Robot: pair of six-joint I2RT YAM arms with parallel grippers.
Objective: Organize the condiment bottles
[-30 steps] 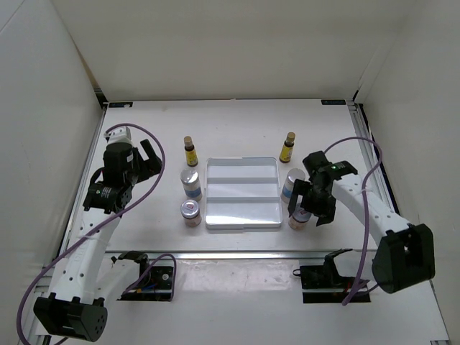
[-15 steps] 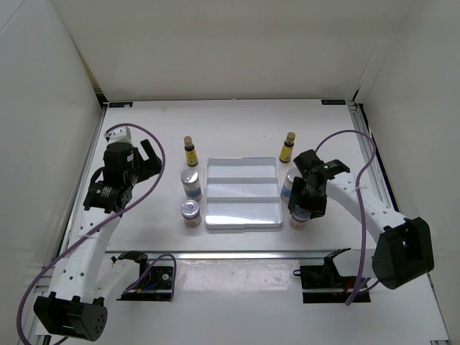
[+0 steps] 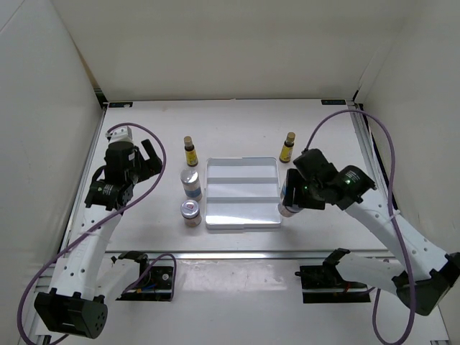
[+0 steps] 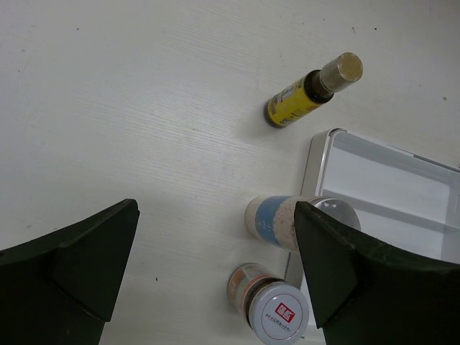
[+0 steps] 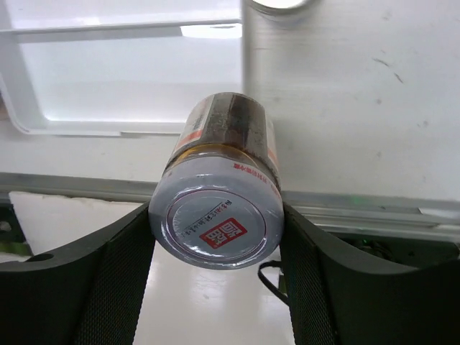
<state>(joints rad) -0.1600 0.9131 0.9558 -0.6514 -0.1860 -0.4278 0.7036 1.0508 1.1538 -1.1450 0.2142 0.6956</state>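
Silver-lidded and pink-labelled, a short jar sits clamped in the right claw, with the white tray just ahead and left of that claw on the surface. The left claw hangs wide open and empty; ahead of it stand a brown bottle, a blue-labelled jar and, nearest, a second short jar, all three upright
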